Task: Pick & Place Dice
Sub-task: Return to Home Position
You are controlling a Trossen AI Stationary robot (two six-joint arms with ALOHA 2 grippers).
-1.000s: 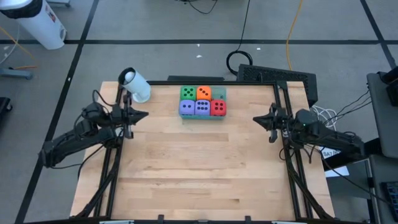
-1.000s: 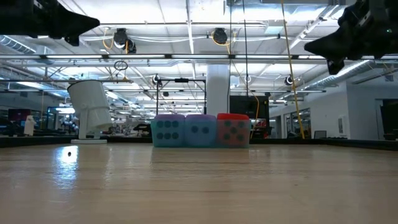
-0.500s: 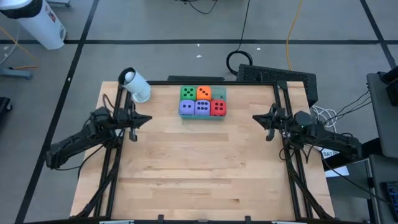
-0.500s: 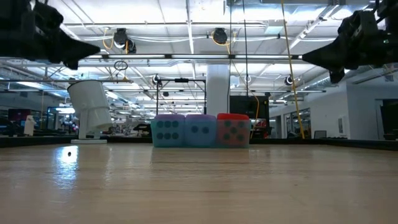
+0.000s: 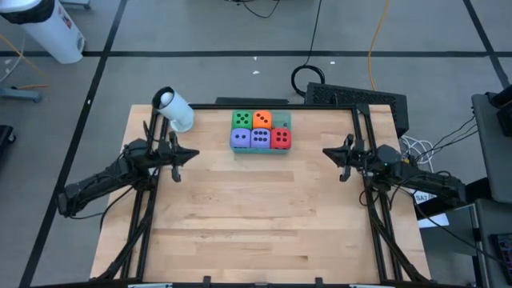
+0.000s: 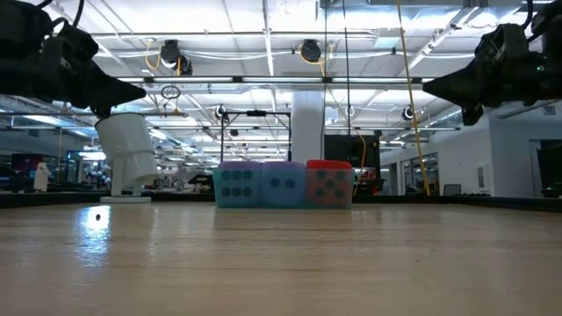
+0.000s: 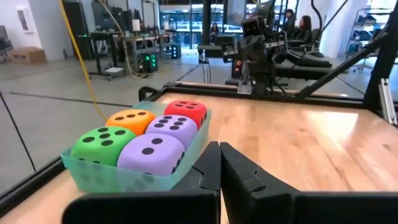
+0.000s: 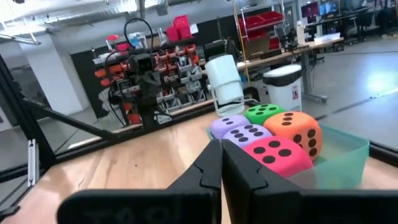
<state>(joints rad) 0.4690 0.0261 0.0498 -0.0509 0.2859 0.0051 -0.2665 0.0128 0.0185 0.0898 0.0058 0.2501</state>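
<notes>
Pressed together and empty: left gripper (image 5: 182, 154) at the table's left edge, right gripper (image 5: 330, 153) at its right edge, tips turned inward. Farther back between them, about equally near both: five dice (image 5: 261, 131) packed in the green tray (image 5: 282, 121), long side crosswise. Versus a second ago, seemingly lower, slightly inward; dice unmoved.

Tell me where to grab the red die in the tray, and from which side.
Probably from above, on the upper half of the red die, clear of the low wall of the tray. Close on its far and near faces: the slot behind is bare, but a purple die sits tight on one side. The shut right pincer is nearest.
</notes>
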